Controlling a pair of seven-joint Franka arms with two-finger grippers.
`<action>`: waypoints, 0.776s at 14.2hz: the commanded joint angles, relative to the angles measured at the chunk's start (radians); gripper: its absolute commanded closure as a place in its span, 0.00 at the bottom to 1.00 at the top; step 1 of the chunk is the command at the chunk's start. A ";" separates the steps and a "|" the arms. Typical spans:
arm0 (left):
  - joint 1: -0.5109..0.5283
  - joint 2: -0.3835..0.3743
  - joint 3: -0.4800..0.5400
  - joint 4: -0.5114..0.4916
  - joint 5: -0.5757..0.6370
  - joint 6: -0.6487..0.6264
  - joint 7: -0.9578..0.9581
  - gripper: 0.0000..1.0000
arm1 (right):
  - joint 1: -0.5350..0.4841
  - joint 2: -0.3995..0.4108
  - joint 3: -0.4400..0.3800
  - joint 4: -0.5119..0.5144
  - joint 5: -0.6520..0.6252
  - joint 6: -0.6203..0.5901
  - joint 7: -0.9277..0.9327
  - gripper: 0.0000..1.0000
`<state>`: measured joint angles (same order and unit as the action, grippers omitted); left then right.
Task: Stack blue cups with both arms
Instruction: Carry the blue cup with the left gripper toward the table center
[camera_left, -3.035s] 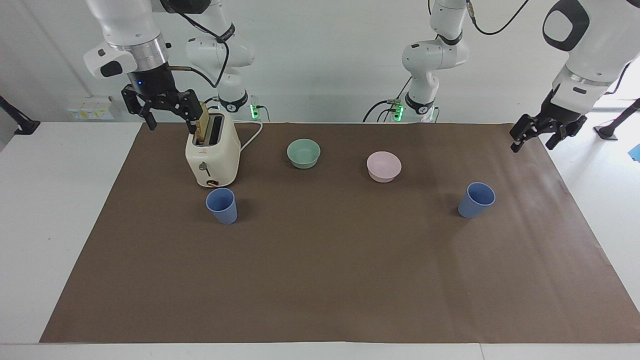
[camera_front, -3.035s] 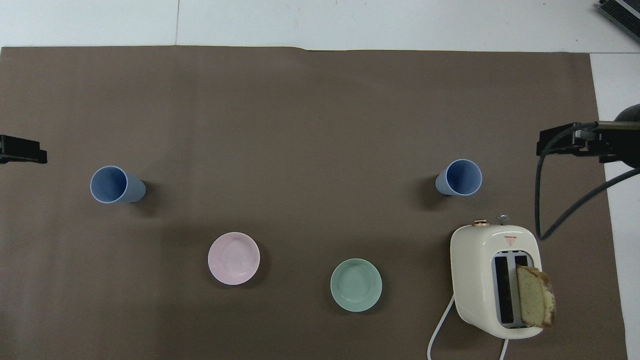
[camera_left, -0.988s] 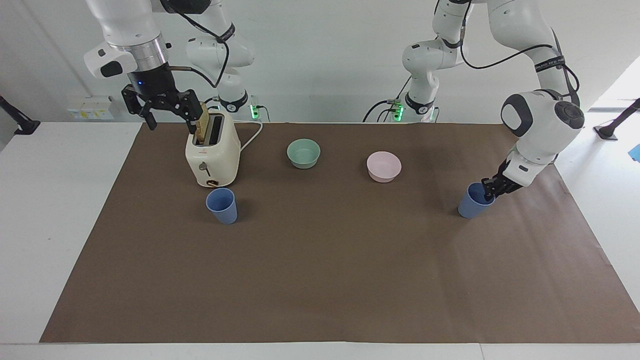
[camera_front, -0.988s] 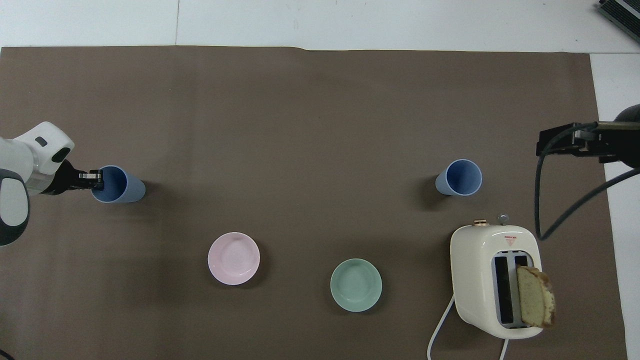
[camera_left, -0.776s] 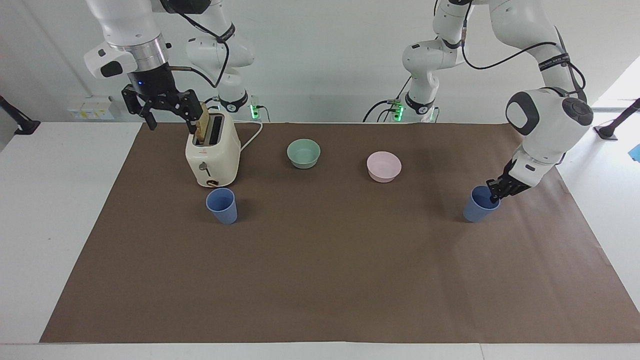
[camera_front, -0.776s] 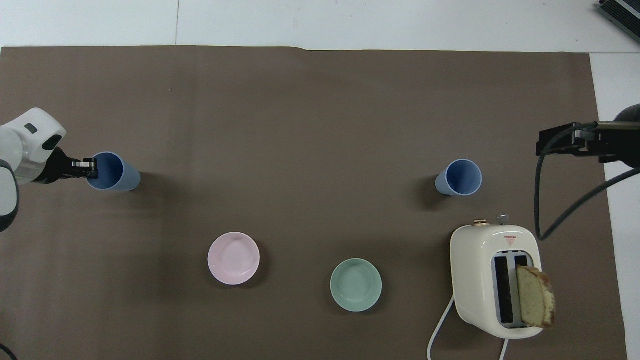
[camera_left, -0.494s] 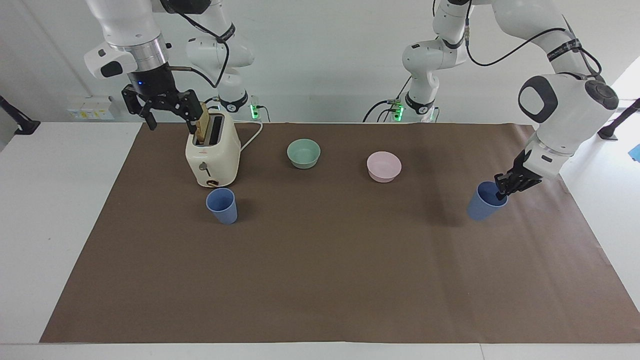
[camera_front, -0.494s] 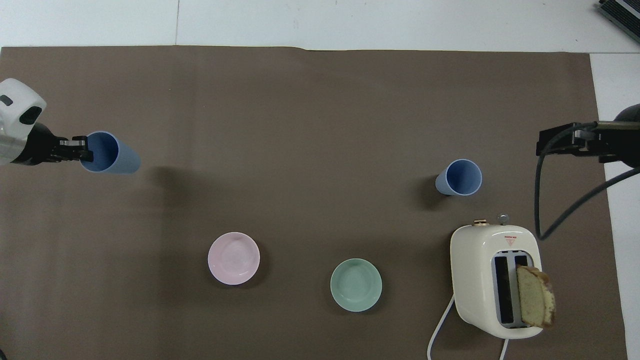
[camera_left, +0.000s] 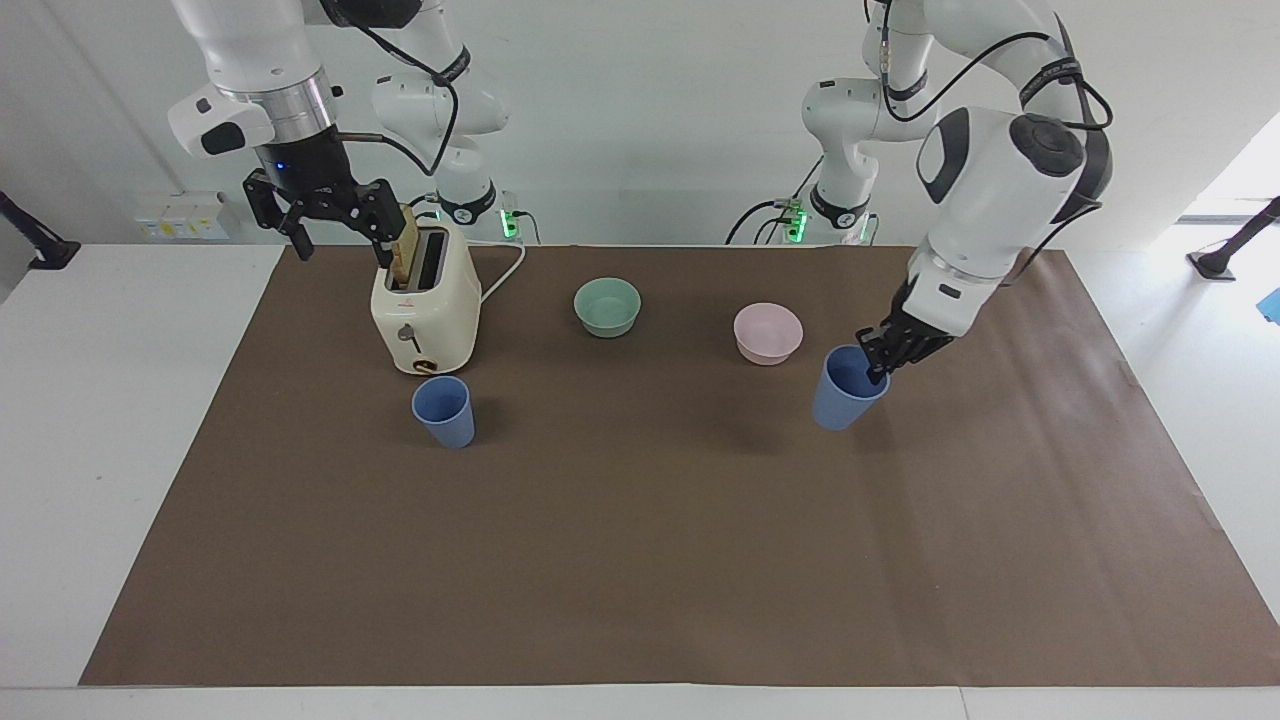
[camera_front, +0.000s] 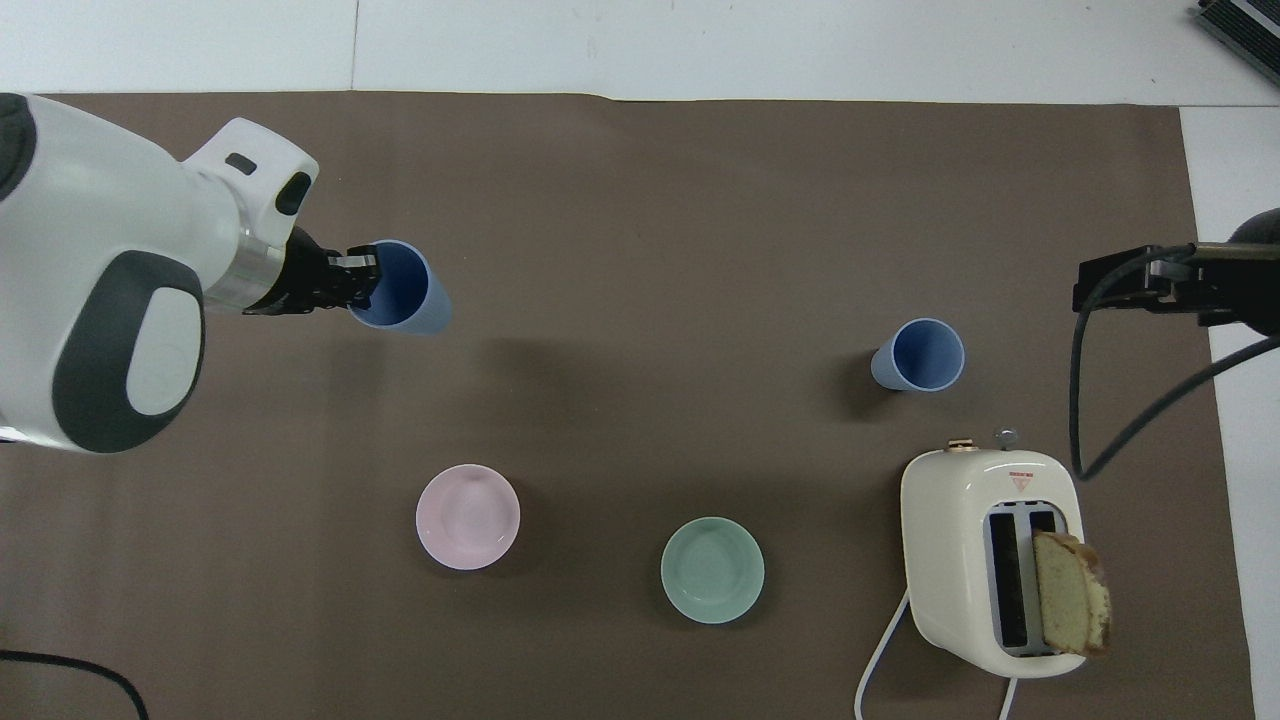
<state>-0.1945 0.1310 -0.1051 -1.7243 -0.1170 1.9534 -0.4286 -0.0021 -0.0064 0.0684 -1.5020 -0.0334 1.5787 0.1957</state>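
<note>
Left gripper (camera_left: 878, 366) pinched the rim of one small periwinkle-blue plastic tumbler (camera_left: 845, 390), held in the air over the brown mat (camera_left: 640, 560) near the pink bowl (camera_left: 768, 332); second tumbler (camera_left: 443, 411) stood just beside the cream toaster (camera_left: 424, 300) — right gripper (camera_left: 330, 225) waited over it, fingers spread.

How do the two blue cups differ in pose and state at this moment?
The cup by the toaster stands upright on the brown mat, untouched; the carried cup hangs tilted above the mat, pinched at its rim by the left gripper. The standing cup is close to the toaster; the carried one is near the pink bowl. Both look the same in colour, shape and size.
</note>
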 joint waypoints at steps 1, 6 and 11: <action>-0.109 0.059 0.018 0.023 0.011 0.067 -0.112 1.00 | -0.007 -0.024 0.004 -0.027 -0.008 0.001 0.013 0.00; -0.236 0.136 0.018 0.003 0.040 0.177 -0.210 1.00 | -0.007 -0.024 0.004 -0.027 -0.008 0.001 0.013 0.00; -0.278 0.159 0.018 -0.049 0.040 0.219 -0.210 1.00 | -0.007 -0.024 0.004 -0.029 -0.010 0.001 0.013 0.00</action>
<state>-0.4425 0.2954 -0.1047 -1.7361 -0.0956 2.1311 -0.6265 -0.0021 -0.0064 0.0684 -1.5021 -0.0334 1.5787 0.1957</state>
